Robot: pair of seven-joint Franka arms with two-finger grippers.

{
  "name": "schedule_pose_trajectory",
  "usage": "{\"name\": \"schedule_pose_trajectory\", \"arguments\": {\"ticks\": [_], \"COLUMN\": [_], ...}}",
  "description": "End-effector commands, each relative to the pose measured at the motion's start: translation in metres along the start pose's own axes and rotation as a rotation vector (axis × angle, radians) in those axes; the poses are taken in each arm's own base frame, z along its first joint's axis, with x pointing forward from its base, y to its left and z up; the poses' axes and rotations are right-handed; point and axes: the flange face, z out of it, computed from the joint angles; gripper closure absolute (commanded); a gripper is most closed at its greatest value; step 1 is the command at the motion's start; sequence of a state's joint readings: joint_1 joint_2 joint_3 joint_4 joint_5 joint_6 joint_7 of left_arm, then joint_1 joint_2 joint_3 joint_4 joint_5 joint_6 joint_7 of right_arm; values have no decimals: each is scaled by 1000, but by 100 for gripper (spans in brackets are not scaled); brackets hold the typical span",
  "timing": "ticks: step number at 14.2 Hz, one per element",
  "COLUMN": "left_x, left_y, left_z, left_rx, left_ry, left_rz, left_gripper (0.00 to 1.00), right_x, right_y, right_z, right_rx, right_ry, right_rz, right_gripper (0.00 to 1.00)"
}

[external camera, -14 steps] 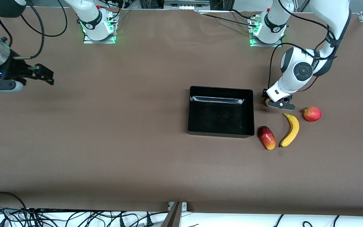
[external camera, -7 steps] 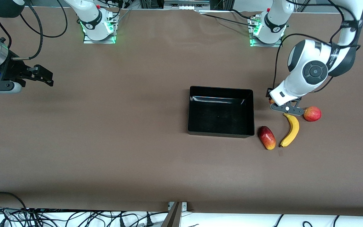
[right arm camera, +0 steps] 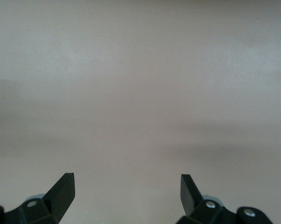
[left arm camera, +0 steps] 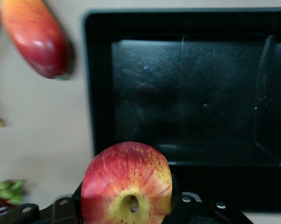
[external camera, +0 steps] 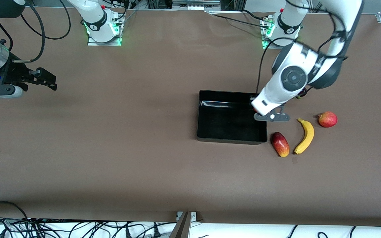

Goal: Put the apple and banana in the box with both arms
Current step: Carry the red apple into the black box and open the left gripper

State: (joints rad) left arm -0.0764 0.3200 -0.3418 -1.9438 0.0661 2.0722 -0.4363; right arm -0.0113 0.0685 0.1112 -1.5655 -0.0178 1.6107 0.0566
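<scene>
Left fingers (left arm camera: 126,212) clamped on apple (left arm camera: 126,184) over box (external camera: 232,140) edge, right fingers (right arm camera: 126,191) spread, waiting.

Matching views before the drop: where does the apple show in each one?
Front view: the apple is hidden under the left gripper, over the box edge.
Left wrist view: apple gripped, low centre.
Right wrist view: not in it.
Shared landmark: the box.

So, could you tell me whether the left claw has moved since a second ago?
Yes. The left claw, shut on the apple, has moved from beside the black box to over the box's edge toward the left arm's end.
</scene>
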Motion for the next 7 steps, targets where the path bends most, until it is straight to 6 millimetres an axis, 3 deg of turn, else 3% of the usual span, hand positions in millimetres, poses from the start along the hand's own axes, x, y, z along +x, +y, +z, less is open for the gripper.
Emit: {"name": "schedule_pose_trajectory", "arguments": {"ticks": [1, 7], "left_x": [-12, -23], "left_y": [29, 28], "left_z": [26, 79], "left_rx": [-13, -31], "left_ry": [21, 24], "left_rz": [-53, -57], "left_gripper": [83, 83], "right_x": [-2, -2], "right_y": [1, 1], "right_z": [-4, -4], "right_rx": [17, 18], "right_ry": [-2, -4], "right_rz": [-1, -1], "right_gripper": [0, 0]}}
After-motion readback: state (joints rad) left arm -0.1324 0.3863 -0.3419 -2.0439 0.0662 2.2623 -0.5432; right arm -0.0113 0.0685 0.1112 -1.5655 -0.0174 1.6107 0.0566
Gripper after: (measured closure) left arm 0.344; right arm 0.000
